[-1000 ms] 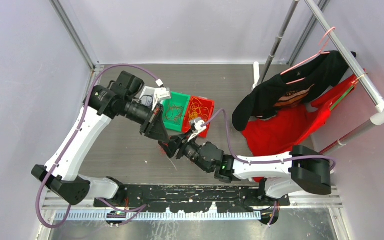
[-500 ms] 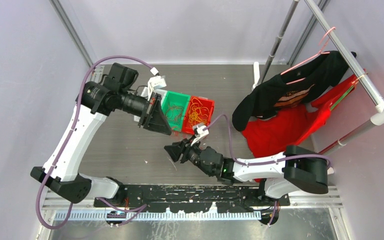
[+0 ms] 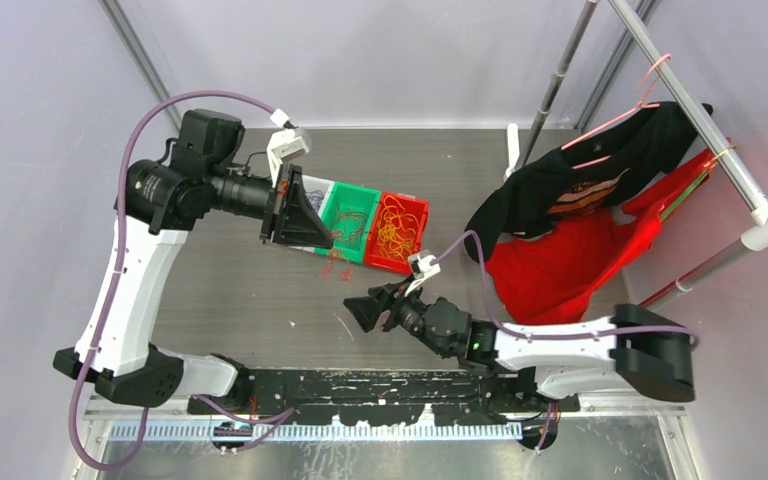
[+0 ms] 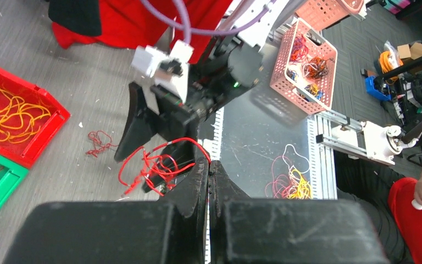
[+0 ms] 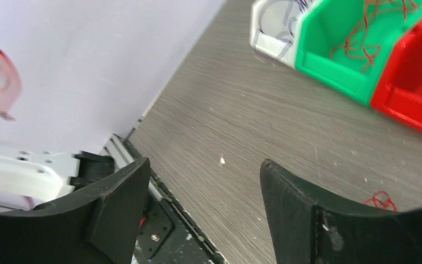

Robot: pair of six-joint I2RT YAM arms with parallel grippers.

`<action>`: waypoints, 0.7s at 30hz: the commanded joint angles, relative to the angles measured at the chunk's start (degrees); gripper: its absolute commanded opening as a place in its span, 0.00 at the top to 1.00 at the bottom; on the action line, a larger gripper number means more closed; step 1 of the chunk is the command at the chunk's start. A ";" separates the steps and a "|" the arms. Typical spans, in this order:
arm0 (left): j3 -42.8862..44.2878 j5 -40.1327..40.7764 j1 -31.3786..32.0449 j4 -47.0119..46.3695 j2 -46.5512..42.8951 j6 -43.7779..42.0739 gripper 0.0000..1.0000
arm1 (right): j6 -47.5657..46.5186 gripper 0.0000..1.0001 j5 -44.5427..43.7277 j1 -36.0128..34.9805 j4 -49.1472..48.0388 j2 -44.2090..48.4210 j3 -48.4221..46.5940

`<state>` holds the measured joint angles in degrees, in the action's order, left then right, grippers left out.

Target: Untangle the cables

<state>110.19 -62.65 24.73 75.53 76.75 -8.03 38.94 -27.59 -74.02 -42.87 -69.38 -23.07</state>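
Note:
My left gripper [image 4: 209, 163] is shut on one strand of a red cable [image 4: 159, 165], whose curly loops hang off its tip above the table. From above, that red cable [image 3: 332, 258] dangles below the left gripper [image 3: 312, 232], just in front of the bins. My right gripper [image 3: 362, 311] sits lower and nearer the front edge, apart from the cable. Its jaws stand wide open with only bare table between them in the right wrist view [image 5: 203, 165]. Orange-yellow cables [image 3: 396, 222] lie in the red bin [image 3: 418, 210]; thin reddish cables [image 5: 362, 33] lie in the green bin [image 3: 370, 196].
A white bin [image 5: 264, 30] stands left of the green one. A small red cable scrap [image 5: 382, 201] lies on the table. A black shirt [image 3: 560, 185] and a red garment [image 3: 570, 265] hang on the rack at the right. A pink basket [image 4: 307, 55] sits off the table.
The right gripper opened, let go of the red cable and drew back to the right. The left arm pulled up, carrying the red cable with it.

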 commanded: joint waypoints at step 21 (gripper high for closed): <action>-1.53 -0.69 -0.21 2.27 -2.39 -3.26 1.00 | -21.58 0.55 8.89 1.25 36.00 7.89 -30.23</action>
<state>107.53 -61.95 24.73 77.60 76.09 -10.48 17.98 -19.31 -73.25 -6.31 -62.65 -52.80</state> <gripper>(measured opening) 0.005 0.537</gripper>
